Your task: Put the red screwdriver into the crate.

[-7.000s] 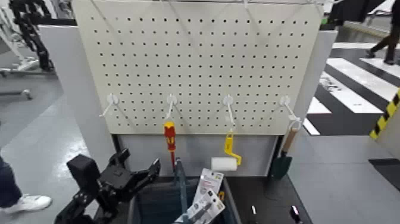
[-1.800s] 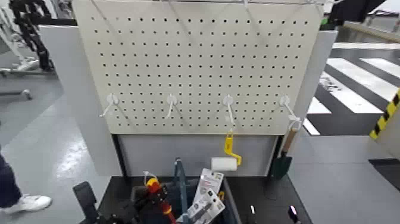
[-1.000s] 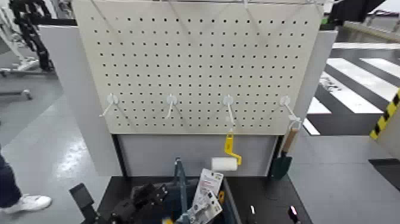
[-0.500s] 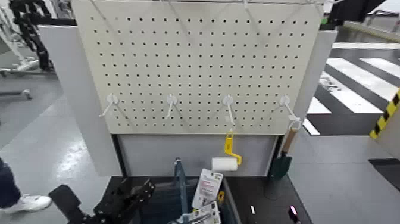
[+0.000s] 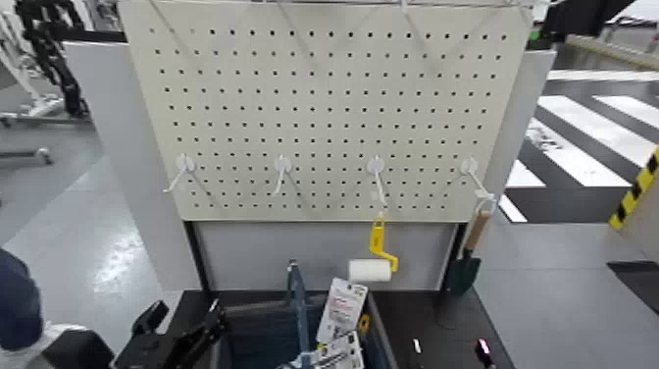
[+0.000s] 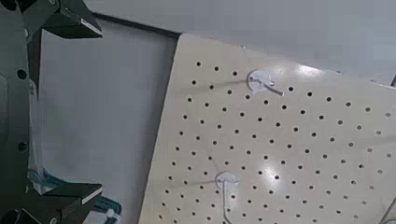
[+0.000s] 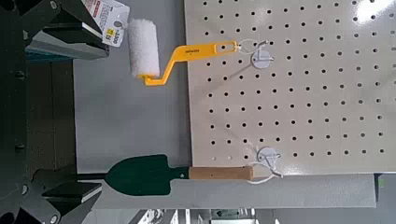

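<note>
The red screwdriver is out of view in every frame; the pegboard hook (image 5: 282, 169) above the crate is bare. The dark grey-blue crate (image 5: 257, 307) stands below the pegboard, with its upright divider (image 5: 295, 289) in the middle. My left gripper (image 5: 186, 339) is low at the crate's left edge. In the left wrist view the left gripper (image 6: 75, 107) is open and empty, facing the pegboard. My right gripper (image 7: 61, 112) is open and empty in the right wrist view and just shows at the bottom of the head view.
A yellow-handled paint roller (image 5: 376, 257) and a green trowel (image 5: 467, 260) hang on the pegboard (image 5: 324, 108); both show in the right wrist view, roller (image 7: 154, 56) and trowel (image 7: 177, 175). Packaged items (image 5: 340, 302) stand in the crate's right half. A person's leg (image 5: 15, 309) is at the far left.
The left gripper held the red screwdriver over the crate, lowered it inside, then drew back left and down, empty. The screwdriver has dropped out of sight. The person's leg has come closer.
</note>
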You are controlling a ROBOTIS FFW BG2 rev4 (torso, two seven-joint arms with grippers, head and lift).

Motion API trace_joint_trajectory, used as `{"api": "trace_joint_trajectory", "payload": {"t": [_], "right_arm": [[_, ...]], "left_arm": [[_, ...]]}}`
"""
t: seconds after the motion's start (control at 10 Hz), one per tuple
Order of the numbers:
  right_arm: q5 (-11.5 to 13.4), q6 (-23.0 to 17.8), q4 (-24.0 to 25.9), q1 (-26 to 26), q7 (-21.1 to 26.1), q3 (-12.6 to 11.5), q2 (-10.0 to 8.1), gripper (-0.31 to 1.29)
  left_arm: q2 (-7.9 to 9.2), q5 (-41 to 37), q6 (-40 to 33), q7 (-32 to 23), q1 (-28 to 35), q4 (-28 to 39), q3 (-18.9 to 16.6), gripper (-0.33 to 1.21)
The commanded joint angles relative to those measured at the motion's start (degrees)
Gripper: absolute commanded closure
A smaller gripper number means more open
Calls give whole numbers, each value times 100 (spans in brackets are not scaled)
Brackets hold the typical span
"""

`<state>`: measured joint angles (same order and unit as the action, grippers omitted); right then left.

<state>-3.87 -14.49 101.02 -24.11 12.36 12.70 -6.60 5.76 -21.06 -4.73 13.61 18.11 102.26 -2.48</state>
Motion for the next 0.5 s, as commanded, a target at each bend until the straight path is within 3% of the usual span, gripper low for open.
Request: {"api": "trace_joint_trajectory", "payload": {"t": [0.1, 0.3, 0.5], "right_arm": [[26, -45, 5, -6, -5, -13, -8, 17], [132, -89, 23, 3, -32, -22, -25, 17], [141, -115, 14, -6, -32, -31, -43, 17]], "left_arm": [[-207, 884, -318, -323, 193, -48, 19, 13], [-207, 1157, -424, -631, 281, -101, 221, 13], [-49, 1385, -494, -930, 334, -189, 529, 13]]}}
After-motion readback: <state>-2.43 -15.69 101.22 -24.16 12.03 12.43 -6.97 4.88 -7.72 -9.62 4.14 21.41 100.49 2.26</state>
